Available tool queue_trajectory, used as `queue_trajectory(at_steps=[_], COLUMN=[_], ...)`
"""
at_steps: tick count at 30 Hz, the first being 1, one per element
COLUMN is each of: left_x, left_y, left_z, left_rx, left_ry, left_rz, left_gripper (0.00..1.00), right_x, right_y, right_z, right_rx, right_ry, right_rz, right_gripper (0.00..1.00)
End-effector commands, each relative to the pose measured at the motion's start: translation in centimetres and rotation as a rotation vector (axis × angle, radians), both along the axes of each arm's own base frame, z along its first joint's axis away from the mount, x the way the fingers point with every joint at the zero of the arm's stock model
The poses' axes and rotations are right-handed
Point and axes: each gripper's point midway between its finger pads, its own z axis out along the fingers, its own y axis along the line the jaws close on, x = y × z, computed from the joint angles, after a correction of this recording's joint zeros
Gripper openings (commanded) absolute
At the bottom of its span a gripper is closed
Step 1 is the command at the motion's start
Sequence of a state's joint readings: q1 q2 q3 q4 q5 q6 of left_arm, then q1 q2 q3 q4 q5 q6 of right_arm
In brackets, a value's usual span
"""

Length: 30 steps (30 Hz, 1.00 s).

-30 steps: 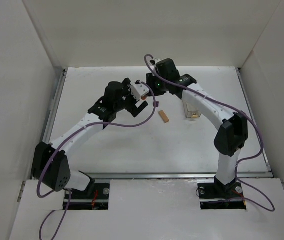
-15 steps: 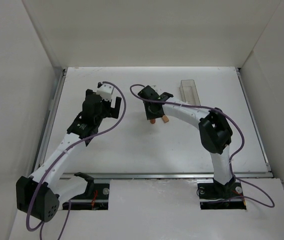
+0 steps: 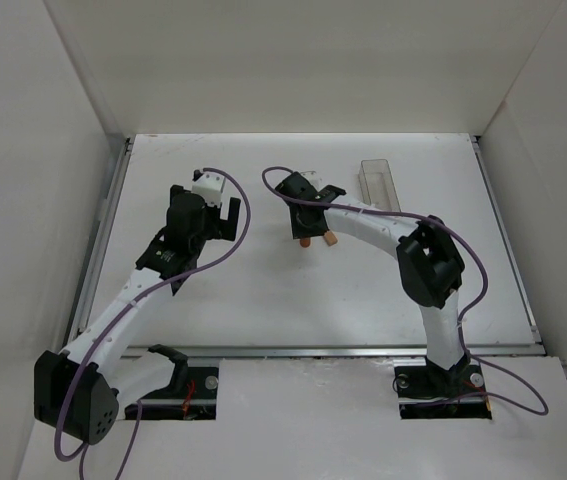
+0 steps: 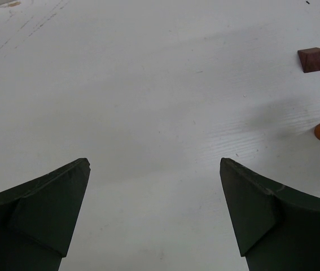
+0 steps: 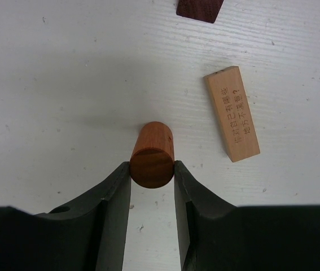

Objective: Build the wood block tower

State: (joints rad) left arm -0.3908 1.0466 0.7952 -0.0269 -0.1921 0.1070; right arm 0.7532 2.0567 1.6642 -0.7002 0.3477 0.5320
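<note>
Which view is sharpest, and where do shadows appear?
Right wrist: sharpest, the print on the tan bar is legible; a soft shadow lies left of the orange cylinder held by the right end effector. Left wrist: a faint shadow darkens the table near the right edge. Top external: even light, no glare, little fine detail.

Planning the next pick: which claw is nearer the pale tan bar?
Right. The right claw, shut on the orange cylinder, is just beside the tan bar; the left claw hangs open farther off on the bar's left.
</note>
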Motion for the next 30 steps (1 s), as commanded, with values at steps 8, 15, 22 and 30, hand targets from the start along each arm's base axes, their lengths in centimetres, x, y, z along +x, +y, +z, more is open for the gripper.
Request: queue_trajectory(at_steps=[8, 15, 22, 30], left_x=[0.7, 0.9, 1.2, 1.6], left_y=[0.0, -0.2, 0.0, 0.3], left_z=[1.9, 1.3, 2.0, 2.3], left_rx=[-0.012, 0.009, 0.013, 0.037], left_ry=[-0.067, -0.052, -0.072, -0.084], left_rz=[0.008, -0.007, -0.002, -0.002], left_gripper=[1.00, 1.00, 1.00, 1.00], right_x=[-1.7, -0.4, 2.1, 3.2], right_y=[0.3, 1.1, -4.4, -6.4], right_z=[-0.4, 6.5, 8.7, 3.2], right_rx=[0.013, 0.142, 0.183, 0.156], right_ry=[0.053, -0.034, -0.076, 0.025], right_rz=[0.031, 0.110, 0.137, 0.236], right_gripper=[0.44, 0.62, 0.64, 0.59])
